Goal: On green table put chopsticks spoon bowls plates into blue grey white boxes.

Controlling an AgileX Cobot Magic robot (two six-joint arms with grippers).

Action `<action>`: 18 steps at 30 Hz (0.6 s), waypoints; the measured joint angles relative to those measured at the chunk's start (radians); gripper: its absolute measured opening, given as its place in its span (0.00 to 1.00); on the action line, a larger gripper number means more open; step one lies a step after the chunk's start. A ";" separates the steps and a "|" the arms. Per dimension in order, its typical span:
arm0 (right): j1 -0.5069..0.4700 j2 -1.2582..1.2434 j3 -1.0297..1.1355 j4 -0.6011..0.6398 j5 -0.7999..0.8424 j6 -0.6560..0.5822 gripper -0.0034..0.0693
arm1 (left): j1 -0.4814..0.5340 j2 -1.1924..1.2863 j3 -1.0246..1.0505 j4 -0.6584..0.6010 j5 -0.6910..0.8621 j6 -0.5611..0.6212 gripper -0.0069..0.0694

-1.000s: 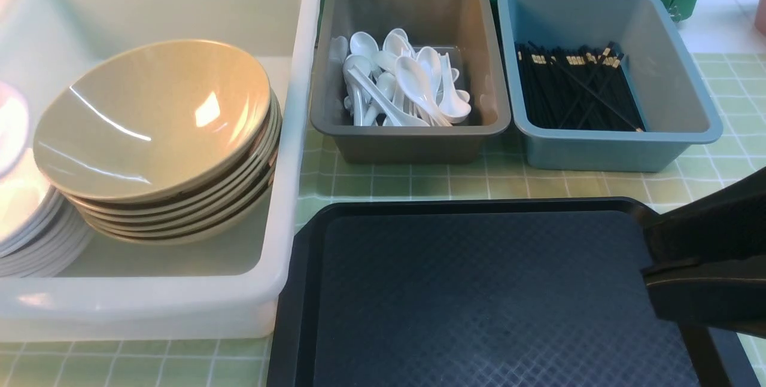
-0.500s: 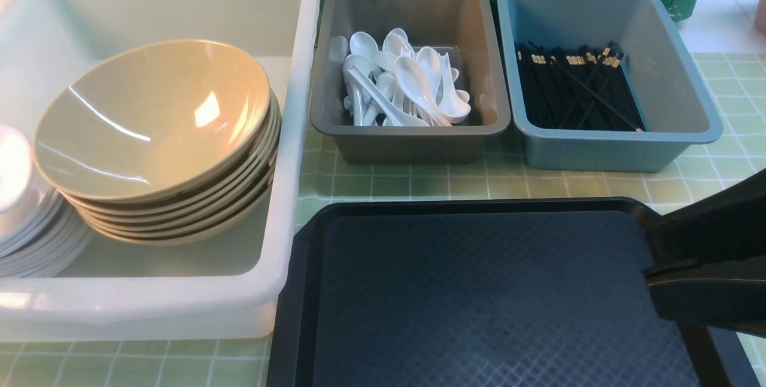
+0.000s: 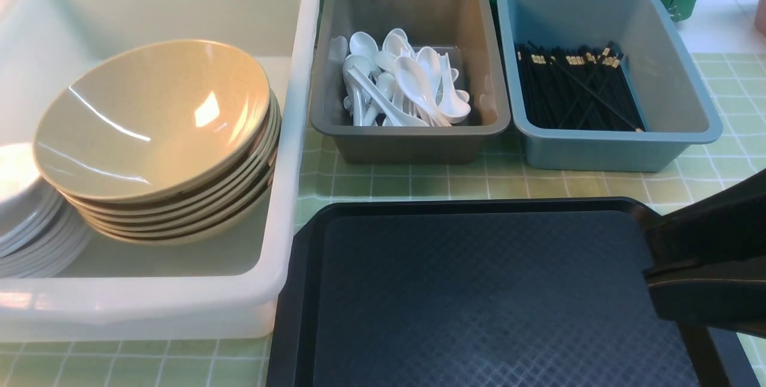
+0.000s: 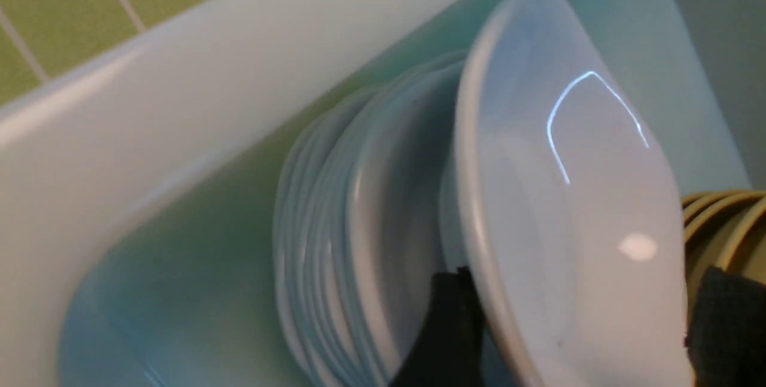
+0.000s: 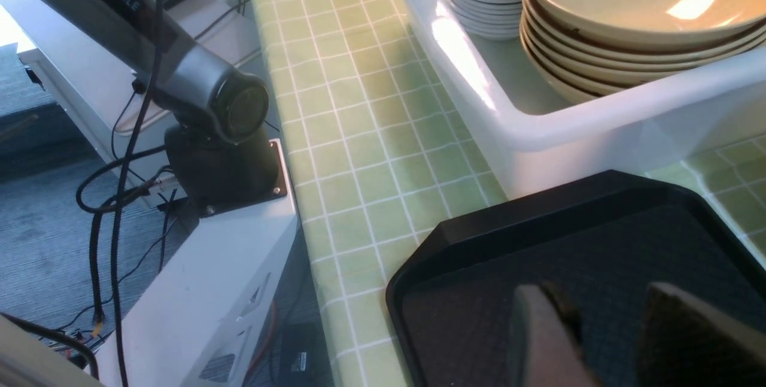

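The big translucent white plastic tub (image 3: 287, 136) stands on the pale green checked desk (image 3: 419, 183). Inside it, a stack of small glossy white plates (image 3: 24, 225) sits just left of the stacked tan bowls (image 3: 155, 130). The left hand (image 4: 574, 327) straddles the tilted top white plate (image 4: 556, 195), fingers (image 4: 449, 321) spread, released. Right of the white tub, the dark grey tub (image 3: 413, 136) holds white ceramic spoons (image 3: 407, 85); further right, the dusty blue tub (image 3: 616, 148) holds black chopsticks (image 3: 574, 91). The right hand (image 5: 604, 339) hovers over the black textured tray (image 3: 479, 297), partly parted, empty.
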 joint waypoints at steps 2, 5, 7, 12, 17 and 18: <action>0.000 0.000 0.000 0.000 0.000 0.000 0.37 | -0.001 -0.005 -0.005 0.001 0.012 0.001 0.80; 0.000 0.000 0.000 0.000 0.000 0.000 0.37 | -0.003 -0.040 -0.007 0.051 0.029 0.000 0.95; 0.000 0.000 0.000 0.000 0.000 0.000 0.37 | -0.003 -0.073 -0.002 0.115 0.032 -0.019 0.96; 0.000 0.000 0.000 0.000 0.000 0.000 0.37 | -0.003 -0.161 -0.013 0.254 0.030 -0.097 0.96; 0.000 -0.001 0.000 0.000 0.001 0.000 0.37 | -0.057 -0.184 -0.131 0.336 0.098 -0.132 0.96; 0.000 -0.001 0.000 0.000 0.001 0.000 0.37 | -0.088 -0.184 -0.167 0.344 0.124 -0.126 0.95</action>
